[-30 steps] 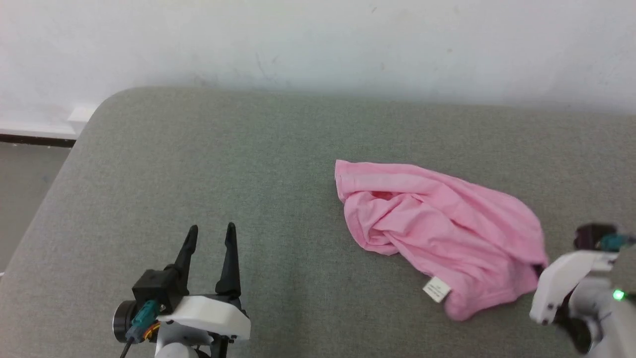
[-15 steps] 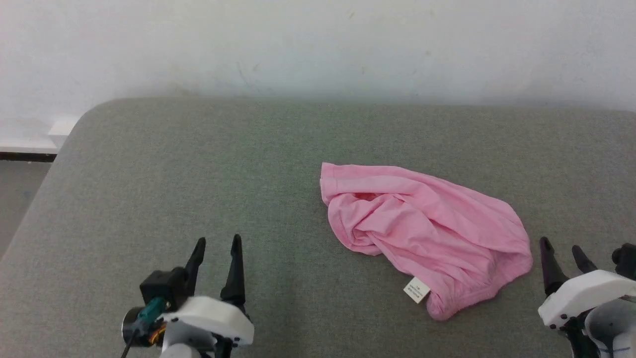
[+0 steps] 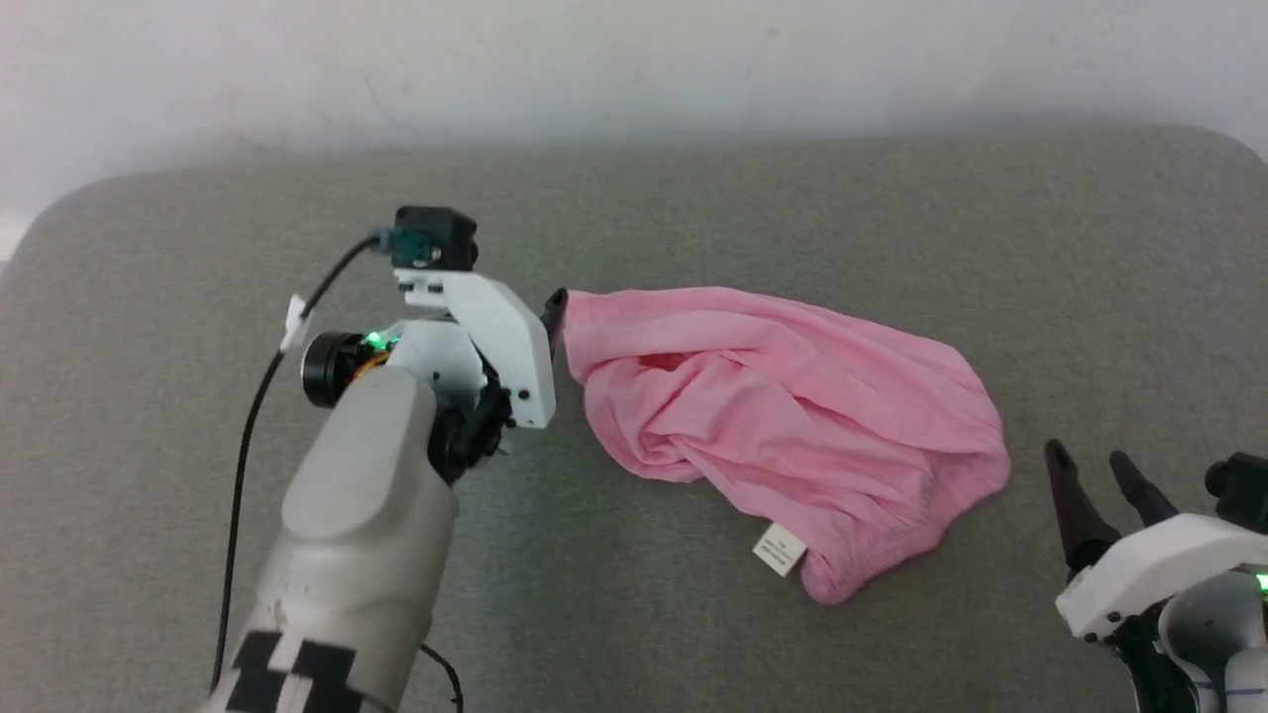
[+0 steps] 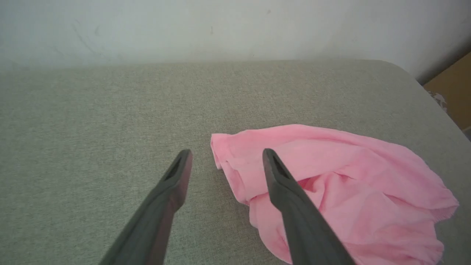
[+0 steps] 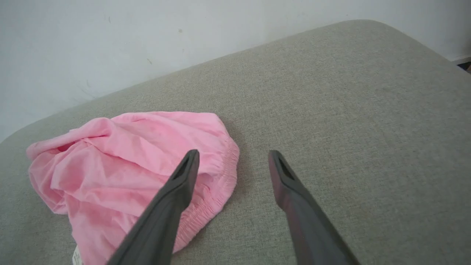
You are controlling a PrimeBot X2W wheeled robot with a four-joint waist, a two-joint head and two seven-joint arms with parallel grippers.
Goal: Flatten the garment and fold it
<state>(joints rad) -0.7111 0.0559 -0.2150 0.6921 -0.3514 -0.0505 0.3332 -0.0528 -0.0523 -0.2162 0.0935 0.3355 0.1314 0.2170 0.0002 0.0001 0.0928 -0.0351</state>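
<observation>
Two spread hands: left hand [image 4: 226, 151] at the garment [image 3: 792, 416] corner, right hand [image 5: 234, 152] beside it.

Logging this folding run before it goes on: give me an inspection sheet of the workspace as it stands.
Surface: grey fabric-covered top with rounded corners.
Job's things: pink garment is crumpled, not flattened or folded; white label shows at its near edge.
Clutter: nothing seen.
Grippers: left gripper is open, fingers either side of the garment's left corner, contact unclear; right gripper is open, apart from the garment, to its right.
Cables: black cable hangs clear of the garment.
Surroundings: white wall behind the top.
</observation>
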